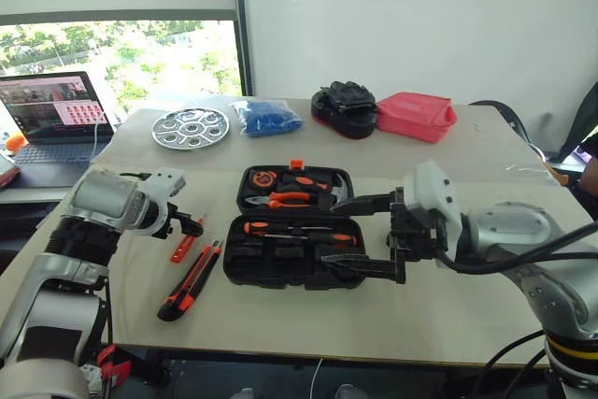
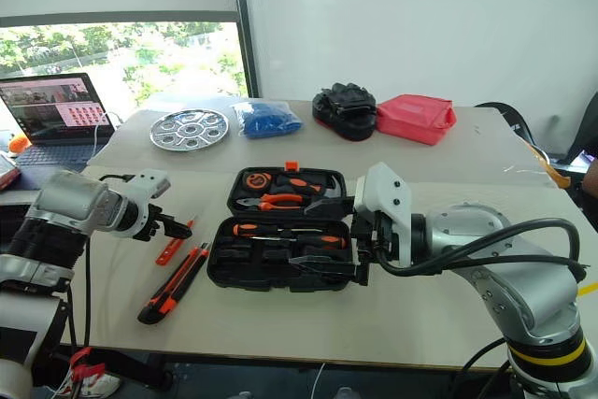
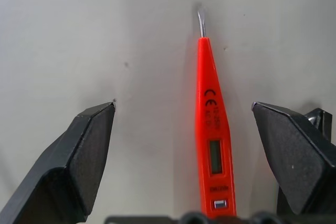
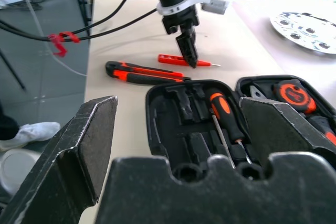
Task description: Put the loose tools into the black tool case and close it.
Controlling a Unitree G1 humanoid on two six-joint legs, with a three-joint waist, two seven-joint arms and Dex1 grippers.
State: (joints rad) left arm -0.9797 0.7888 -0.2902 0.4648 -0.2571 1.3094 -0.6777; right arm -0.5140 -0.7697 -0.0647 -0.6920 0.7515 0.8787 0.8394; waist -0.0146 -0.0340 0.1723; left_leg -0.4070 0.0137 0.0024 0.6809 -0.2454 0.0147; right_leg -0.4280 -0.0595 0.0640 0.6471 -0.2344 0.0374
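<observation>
Two tools are standing released: the left tool (image 1: 184, 223) is hanging over the slim orange tool (image 3: 212, 129) on the bench (image 1: 392, 310) to grasp it, left of the open black tool case (image 1: 290, 263), while the right tool (image 1: 360, 235) is waiting at the case's right side.

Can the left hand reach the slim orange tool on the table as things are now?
Probably yes. The left hand hangs open right over the slim orange tool, one finger on each side, and nothing lies between them. The utility knife lies beside it, apart.
</observation>
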